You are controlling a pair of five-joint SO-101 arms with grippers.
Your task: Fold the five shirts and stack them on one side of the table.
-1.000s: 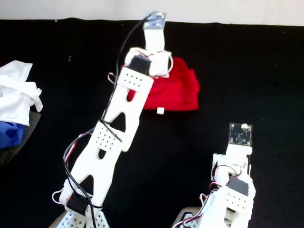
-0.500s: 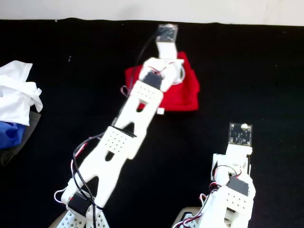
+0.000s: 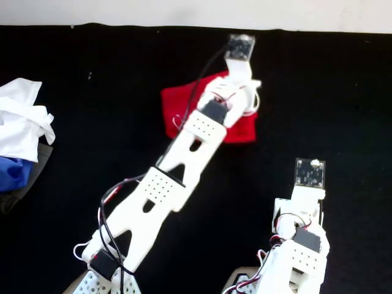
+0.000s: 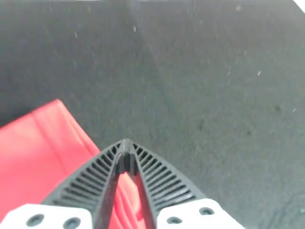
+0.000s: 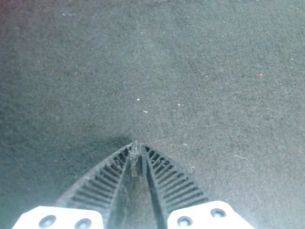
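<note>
Black table cloth (image 3: 343,92), white wall (image 3: 122,11) behind; left fingers (image 4: 152,171), right fingers (image 5: 164,179) both together.

Robotics bench: black-draped table (image 3: 343,92)

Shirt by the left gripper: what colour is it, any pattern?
Plain red, no pattern. The shirt shows best in the high view.
</note>
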